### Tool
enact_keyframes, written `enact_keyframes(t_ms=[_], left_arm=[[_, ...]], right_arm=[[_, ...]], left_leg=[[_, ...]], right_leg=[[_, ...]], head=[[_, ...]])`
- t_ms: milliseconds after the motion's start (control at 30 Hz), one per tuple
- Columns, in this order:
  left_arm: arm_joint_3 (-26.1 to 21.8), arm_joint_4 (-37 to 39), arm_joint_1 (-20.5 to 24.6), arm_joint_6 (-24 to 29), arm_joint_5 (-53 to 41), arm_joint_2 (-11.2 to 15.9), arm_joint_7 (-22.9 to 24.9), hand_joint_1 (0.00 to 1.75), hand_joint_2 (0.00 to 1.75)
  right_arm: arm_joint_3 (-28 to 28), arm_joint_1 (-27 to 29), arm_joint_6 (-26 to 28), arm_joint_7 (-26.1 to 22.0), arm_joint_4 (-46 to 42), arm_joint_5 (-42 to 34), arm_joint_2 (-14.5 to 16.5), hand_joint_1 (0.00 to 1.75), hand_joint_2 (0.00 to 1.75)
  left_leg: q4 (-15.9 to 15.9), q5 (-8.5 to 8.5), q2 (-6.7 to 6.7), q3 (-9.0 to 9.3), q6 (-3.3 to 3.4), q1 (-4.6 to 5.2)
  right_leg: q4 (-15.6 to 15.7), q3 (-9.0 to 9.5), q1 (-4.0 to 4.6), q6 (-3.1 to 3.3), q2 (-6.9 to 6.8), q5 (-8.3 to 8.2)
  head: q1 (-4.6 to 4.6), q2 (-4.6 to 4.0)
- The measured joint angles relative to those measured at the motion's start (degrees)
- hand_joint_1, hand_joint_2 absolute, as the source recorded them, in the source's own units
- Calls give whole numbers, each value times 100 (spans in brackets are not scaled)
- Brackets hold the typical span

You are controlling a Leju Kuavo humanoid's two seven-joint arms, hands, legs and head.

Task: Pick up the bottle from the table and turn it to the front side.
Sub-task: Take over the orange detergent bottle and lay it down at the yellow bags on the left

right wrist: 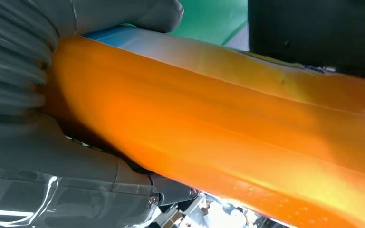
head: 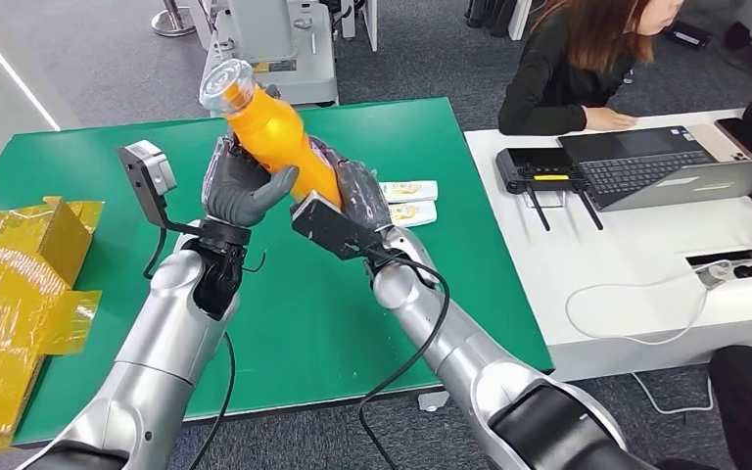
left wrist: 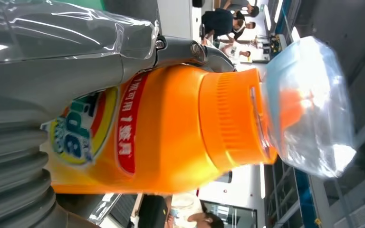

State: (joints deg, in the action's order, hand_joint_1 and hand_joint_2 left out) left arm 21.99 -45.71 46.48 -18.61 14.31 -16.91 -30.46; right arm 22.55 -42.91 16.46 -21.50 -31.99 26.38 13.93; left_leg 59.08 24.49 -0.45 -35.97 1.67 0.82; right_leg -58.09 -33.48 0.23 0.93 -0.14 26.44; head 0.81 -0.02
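Note:
An orange bottle (head: 279, 137) with a clear cap (head: 226, 84) is held tilted above the green table (head: 78, 166), cap toward the far left. My left hand (head: 240, 186) is open beside its body on the left and my right hand (head: 357, 191) grips its lower end from the right. In the left wrist view the bottle (left wrist: 171, 128) shows a printed label (left wrist: 83, 130), an orange ribbed collar and the clear cap (left wrist: 309, 107), with my left hand (left wrist: 52, 71) open alongside it. In the right wrist view the plain orange side (right wrist: 228, 133) lies against my right hand (right wrist: 38, 133).
Two small white packets (head: 409, 201) lie on the table right of my hands. Yellow wrapped boxes (head: 15, 294) sit at the table's left end. A white desk (head: 636, 255) to the right carries a laptop, cables and a controller; a person (head: 587, 59) sits behind it.

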Motion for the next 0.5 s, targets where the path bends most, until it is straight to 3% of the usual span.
enact_keyframes(t_ms=[500], left_arm=[[-8, 885, 90, 744, -597, 343, -442, 0, 175]], right_arm=[[371, -20, -609, 252, 486, 167, 86, 175, 175]], left_leg=[[-1, 0, -1, -3, -1, -2]], right_leg=[[-1, -5, 1, 1, 1, 1]], head=[[0, 0]])
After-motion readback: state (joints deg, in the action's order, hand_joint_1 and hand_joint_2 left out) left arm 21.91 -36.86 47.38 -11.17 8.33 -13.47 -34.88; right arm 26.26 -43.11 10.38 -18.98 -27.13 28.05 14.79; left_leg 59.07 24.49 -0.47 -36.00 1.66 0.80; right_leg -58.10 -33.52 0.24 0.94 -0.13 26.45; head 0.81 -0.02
